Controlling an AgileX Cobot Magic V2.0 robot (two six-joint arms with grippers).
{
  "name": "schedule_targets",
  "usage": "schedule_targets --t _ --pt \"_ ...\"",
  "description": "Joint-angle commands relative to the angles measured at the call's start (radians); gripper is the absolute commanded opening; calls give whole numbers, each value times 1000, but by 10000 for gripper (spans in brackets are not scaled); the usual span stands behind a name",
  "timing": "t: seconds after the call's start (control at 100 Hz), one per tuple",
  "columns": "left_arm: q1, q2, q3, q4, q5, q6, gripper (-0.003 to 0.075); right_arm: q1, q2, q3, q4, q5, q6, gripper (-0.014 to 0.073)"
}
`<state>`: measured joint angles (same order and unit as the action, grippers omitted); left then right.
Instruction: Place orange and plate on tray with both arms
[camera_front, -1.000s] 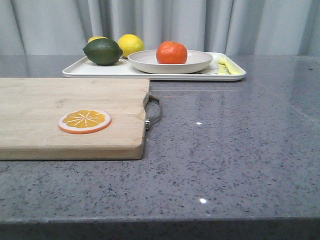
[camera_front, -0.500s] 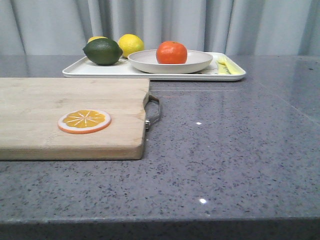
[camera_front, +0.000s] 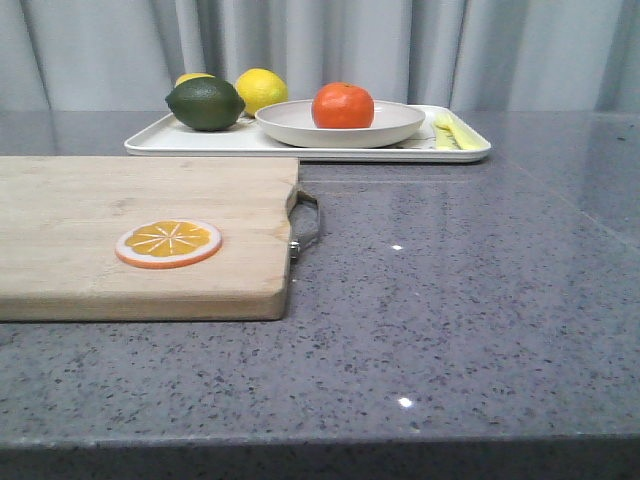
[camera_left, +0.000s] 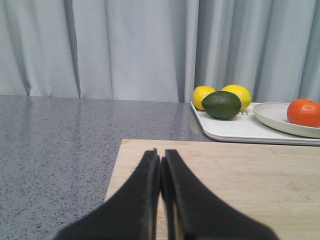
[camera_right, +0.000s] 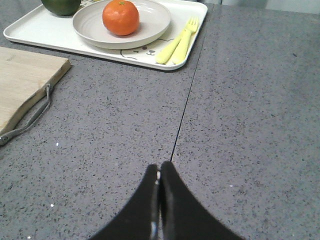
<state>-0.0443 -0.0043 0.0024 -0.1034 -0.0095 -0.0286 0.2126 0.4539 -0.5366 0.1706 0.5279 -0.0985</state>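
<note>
The left gripper (camera_left: 161, 167) is hanging over the near end of the cutting board (camera_left: 240, 175). Its two black fingers are pressed together, and nothing is sitting between them. The right gripper (camera_right: 159, 172) is hanging over the bare gray desk (camera_right: 250, 125). Its fingers are pressed together too, and they are holding nothing.

The orange (camera_front: 342, 105) is sitting in the plate (camera_front: 400, 125). The plate is sitting on the tray (camera_front: 180, 145). The tray is lying at the far side of the desk, close to the curtain (camera_front: 330, 45). All three are lying well apart from both grippers. In the left wrist view the tray is showing past the far end of the board, off to one side of the gripper. In the right wrist view the plate and orange are showing far ahead of the gripper, across the desk.

A green lime (camera_front: 205, 103) and two lemons (camera_front: 261, 90) are also sitting on the tray, beside the plate. A yellow fork (camera_right: 184, 39) is lying on the tray on the other side of the plate, with another yellow utensil touching it.

An orange slice (camera_front: 168, 243) is lying flat on the board. The board's metal handle (camera_front: 308, 225) is pointing toward the bare part of the desk.
</note>
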Motion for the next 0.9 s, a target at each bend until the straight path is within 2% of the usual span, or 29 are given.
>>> schedule_targets --t 0.0,0.31,0.89 --pt "1 -34 7 -7 -72 -8 -20 -2 6 -24 1 -68 -9 -67" --pt "1 -34 7 -7 -11 -8 -20 -2 7 -24 1 -68 -9 -67" --pt "1 -34 7 -7 -12 -8 -20 -2 7 -24 1 -68 -9 -67"
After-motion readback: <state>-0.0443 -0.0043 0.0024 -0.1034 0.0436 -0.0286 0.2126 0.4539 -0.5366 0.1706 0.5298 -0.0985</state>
